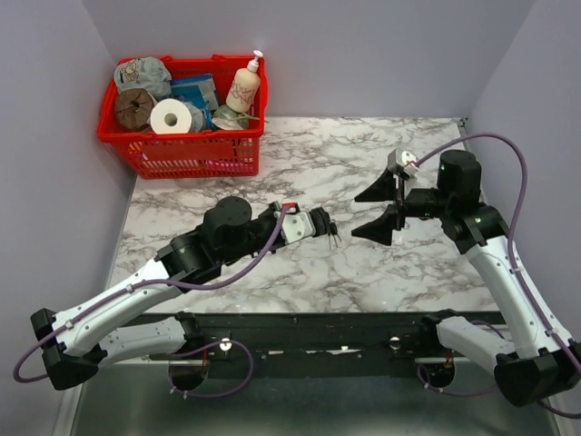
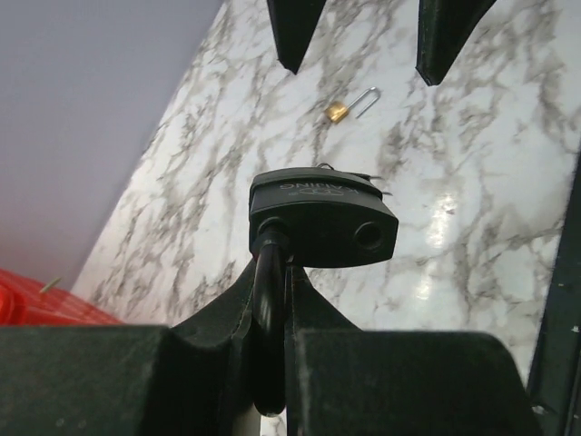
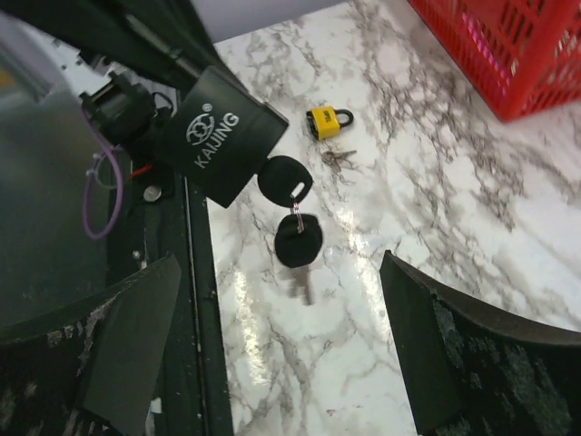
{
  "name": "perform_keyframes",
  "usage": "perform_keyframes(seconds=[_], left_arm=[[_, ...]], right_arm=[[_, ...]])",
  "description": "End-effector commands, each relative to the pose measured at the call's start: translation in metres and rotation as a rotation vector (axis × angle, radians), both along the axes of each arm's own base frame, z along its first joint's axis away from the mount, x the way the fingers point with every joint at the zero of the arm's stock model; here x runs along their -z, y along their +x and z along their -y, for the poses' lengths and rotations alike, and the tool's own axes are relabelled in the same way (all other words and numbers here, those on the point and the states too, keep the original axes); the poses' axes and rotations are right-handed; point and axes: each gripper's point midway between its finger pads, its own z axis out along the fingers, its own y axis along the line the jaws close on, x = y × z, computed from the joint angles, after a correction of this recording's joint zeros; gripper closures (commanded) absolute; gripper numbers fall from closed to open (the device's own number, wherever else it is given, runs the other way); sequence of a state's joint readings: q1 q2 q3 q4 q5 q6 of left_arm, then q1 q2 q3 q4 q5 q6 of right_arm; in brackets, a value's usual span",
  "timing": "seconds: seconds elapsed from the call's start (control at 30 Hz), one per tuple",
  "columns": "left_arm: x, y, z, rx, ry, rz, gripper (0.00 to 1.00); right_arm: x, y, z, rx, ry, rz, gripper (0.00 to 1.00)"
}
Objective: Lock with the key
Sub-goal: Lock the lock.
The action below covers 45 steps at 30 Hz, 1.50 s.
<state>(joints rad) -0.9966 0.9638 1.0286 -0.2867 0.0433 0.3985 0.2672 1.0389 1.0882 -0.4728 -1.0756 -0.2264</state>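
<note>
Jaws of the left gripper [image 2: 272,272] are closed tight on the shackle of the black padlock [image 3: 227,136], which is held clear of the table with its body toward the right gripper [image 1: 356,218]. Right jaws are spread wide with nothing between them, near the lock but apart from it.

A red basket [image 1: 186,150] of household items is set at the far left corner of the marble table [image 1: 363,272].

One shackle hole of the black padlock is seen empty. A black-headed key [image 3: 284,179] is seated in its keyhole, and a second key [image 3: 298,241] is hung from it on a ring.

On the table, a small yellow padlock [image 3: 329,121] is noted with small keys [image 3: 338,159] just beside it. A small brass padlock [image 2: 337,112] is noted with its shackle open.
</note>
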Motion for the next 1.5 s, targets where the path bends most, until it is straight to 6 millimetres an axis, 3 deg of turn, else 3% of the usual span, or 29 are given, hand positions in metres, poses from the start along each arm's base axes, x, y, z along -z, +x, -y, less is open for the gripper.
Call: perform_keyframes(seconds=[0.0, 0.3, 0.47, 0.5, 0.73, 0.97, 1.03, 1.13, 1.43, 1.47], left_arm=[[-0.044, -0.036, 0.009, 0.193, -0.175, 0.038, 1.00], [-0.039, -0.064, 0.014, 0.382, -0.130, 0.115, 1.00], [-0.035, -0.080, 0.008, 0.489, -0.058, 0.387, 1.00], [-0.027, -0.083, 0.008, 0.515, -0.037, 0.425, 1.00], [-0.017, -0.110, 0.010, 0.688, 0.026, 0.743, 1.00], [-0.014, -0.113, 0.011, 0.728, 0.063, 0.824, 1.00], [-0.017, -0.113, 0.011, 0.726, 0.057, 0.836, 1.00], [-0.015, -0.113, 0.011, 0.727, 0.062, 0.848, 1.00], [-0.012, -0.108, 0.010, 0.707, 0.083, 0.828, 1.00], [-0.011, -0.107, 0.011, 0.699, 0.088, 0.822, 1.00]], right_arm=[[-0.020, -0.029, -0.006, -0.213, 0.058, 0.239, 0.00], [-0.021, -0.071, -0.027, -0.445, 0.071, 0.027, 0.00], [-0.015, -0.078, -0.032, -0.496, 0.090, -0.164, 0.00], [-0.016, -0.082, -0.033, -0.513, 0.096, -0.182, 0.00], [0.004, -0.113, -0.056, -0.650, 0.049, -0.233, 0.00], [0.017, -0.133, -0.069, -0.733, 0.026, -0.253, 0.00], [0.028, -0.136, -0.071, -0.731, -0.005, -0.257, 0.00], [0.038, -0.138, -0.077, -0.736, -0.019, -0.270, 0.05], [0.036, -0.135, -0.085, -0.717, -0.036, -0.275, 0.38], [0.036, -0.134, -0.087, -0.714, -0.035, -0.278, 0.45]])
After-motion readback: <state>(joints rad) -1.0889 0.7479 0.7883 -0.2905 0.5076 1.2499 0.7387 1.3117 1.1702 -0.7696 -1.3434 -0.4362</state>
